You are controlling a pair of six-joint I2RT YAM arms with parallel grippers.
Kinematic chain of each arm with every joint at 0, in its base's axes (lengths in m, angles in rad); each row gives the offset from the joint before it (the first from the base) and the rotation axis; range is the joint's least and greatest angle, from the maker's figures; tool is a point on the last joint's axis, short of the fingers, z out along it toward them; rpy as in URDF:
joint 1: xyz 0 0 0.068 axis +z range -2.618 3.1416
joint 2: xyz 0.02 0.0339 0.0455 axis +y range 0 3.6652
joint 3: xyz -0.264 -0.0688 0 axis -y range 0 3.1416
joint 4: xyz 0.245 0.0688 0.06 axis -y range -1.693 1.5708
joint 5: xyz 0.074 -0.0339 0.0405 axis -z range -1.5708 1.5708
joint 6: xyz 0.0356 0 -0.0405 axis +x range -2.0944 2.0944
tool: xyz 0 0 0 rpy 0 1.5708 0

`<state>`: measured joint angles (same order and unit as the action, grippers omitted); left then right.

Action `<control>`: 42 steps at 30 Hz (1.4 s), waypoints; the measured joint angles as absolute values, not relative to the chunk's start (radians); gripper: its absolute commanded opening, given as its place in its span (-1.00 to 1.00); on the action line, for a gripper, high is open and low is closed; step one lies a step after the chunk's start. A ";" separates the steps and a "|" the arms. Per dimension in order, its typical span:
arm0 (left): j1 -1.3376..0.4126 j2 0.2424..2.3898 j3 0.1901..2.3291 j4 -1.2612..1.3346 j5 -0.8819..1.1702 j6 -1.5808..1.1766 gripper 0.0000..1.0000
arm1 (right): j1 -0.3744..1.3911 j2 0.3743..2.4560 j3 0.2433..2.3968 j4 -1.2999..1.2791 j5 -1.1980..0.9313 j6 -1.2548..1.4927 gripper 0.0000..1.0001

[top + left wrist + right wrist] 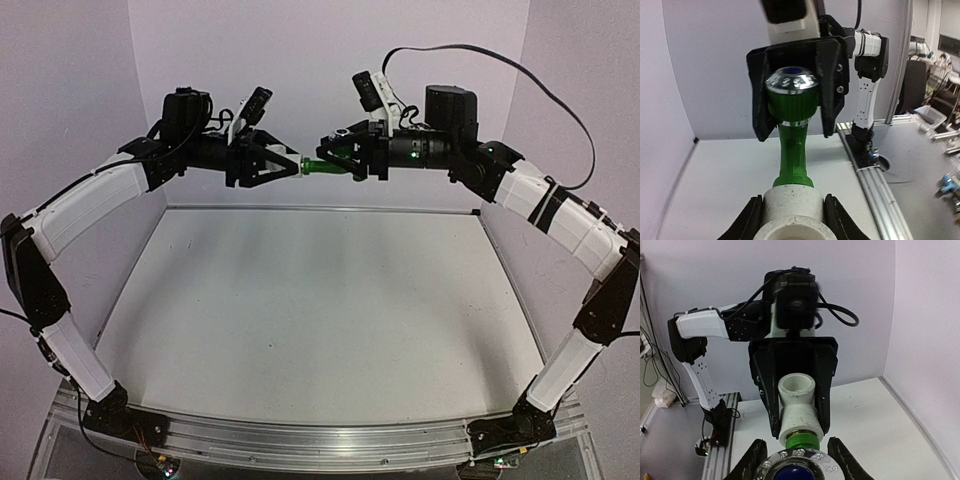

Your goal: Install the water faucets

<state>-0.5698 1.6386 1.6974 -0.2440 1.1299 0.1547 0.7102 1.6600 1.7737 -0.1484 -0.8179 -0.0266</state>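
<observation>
The pale grey flat bench (320,320) is enclosed by lilac walls, with a ribbed aluminium rail (320,440) along its near edge. The white-and-black left arm (85,205) and right arm (560,210) rise from that rail and arch inward, meeting high above the far side of the bench.

The black left gripper (283,168) and the black right gripper (347,160) face each other, nearly tip to tip. Between them, held in the air well above the bench, lies the green plastic tap with a ribbed round head (792,150). The right gripper's fingers are clamped on either side of that head, just under its silvery cap. The cap has a blue disc (791,71) at its centre. Small marks ring the cap's rim in the right wrist view, too blurred to read.

The tap's stem runs straight into the mouth of the white blocky plastic fitting (792,205). The left gripper is closed on the fitting, its fingers pressed against both flanks. A round side opening on the fitting faces upward.
</observation>
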 measured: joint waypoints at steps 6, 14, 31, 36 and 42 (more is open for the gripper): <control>-0.594 1.504 1.534 -0.226 1.049 0.904 -1.00 | 0.735 1.660 1.774 -0.196 -0.811 0.229 -1.00; -0.649 1.403 1.489 -0.183 0.817 1.721 -1.00 | 0.727 1.690 1.856 -0.203 -0.794 0.421 -1.00; -0.765 1.275 1.320 -0.033 0.495 1.587 -1.00 | 0.722 1.714 1.856 -0.164 -0.753 0.544 0.96; -0.718 1.266 1.320 0.056 0.455 1.081 -1.00 | 0.691 1.632 1.744 -0.132 -0.624 0.469 0.96; -0.517 1.265 1.317 0.087 0.563 0.404 -1.00 | 0.667 1.470 1.623 -0.132 -0.567 0.095 0.97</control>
